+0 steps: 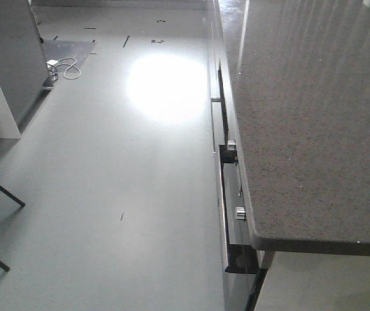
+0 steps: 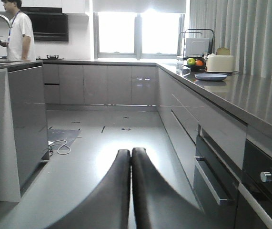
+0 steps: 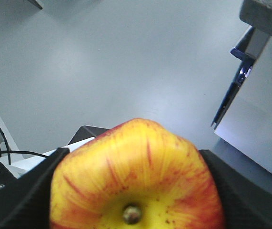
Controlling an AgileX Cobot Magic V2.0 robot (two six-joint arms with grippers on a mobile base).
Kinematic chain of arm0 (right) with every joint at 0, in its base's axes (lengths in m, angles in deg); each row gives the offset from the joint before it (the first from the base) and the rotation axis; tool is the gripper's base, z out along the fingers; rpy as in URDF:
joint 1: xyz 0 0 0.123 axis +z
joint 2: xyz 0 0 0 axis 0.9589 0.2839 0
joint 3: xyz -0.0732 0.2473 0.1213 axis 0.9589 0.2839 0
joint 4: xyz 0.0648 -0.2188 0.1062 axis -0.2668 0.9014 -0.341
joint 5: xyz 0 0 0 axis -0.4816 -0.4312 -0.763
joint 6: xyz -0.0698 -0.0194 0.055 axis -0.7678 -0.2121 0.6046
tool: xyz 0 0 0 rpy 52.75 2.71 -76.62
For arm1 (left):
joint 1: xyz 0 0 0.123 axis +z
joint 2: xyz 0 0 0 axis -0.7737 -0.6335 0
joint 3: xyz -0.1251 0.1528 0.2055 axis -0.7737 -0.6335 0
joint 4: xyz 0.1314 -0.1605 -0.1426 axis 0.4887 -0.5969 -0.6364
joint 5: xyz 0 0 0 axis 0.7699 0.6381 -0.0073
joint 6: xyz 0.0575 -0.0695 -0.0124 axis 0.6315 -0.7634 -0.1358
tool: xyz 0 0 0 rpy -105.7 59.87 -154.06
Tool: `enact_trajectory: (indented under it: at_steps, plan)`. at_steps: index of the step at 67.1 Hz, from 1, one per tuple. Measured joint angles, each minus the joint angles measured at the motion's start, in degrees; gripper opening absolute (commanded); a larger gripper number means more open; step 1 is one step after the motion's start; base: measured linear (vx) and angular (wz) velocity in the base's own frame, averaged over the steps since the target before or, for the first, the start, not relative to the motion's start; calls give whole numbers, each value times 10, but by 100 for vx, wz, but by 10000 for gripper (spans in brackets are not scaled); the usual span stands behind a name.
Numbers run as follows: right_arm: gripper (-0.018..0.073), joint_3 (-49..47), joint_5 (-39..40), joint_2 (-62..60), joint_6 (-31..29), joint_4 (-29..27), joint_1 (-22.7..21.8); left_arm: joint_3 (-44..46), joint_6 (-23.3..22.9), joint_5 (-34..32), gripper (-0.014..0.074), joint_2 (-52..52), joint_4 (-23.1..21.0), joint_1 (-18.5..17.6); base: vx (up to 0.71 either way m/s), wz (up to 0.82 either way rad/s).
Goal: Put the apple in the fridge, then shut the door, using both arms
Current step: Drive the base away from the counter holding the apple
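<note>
- Red-and-yellow streaked round apple (image 3: 136, 176) fills the bottom of the right wrist view, its stem dimple facing the lens. It is clamped between the black textured pads (image 3: 21, 191) of the right hand (image 3: 135, 191), which is closed only to the fruit's width. Pale grey floor (image 3: 102, 62) lies well below, so the apple is held in the air and rests on nothing.
- Left wrist view: the left hand (image 2: 130, 160) has its two curved black fingers pressed together with nothing between them. It looks down a kitchen aisle, with a long grey counter (image 2: 250, 100) on the right and a person in a white shirt (image 2: 19, 33) far off.
- Exterior front view: floor, the counter's speckled top and round silver knobs (image 1: 240, 212) on the cabinet front. Neither hand appears.
- No view shows the dark grey-blue fridge or its door for certain, so the step in hand seems to be the carry. Doing it well likely calls for a firm, level right grip, a wide berth of the counter edge, and a free left hand for the door.
- Only the right wrist view proves the grasp. Only the left wrist view gives the room ahead.
</note>
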Motion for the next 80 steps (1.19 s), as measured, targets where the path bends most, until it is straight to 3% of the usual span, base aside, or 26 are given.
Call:
enact_trajectory:
  at_steps: [80]
  plan:
    - [185,0,0,0,0,0,0,0,0,0,-6,0,0,0,1,44]
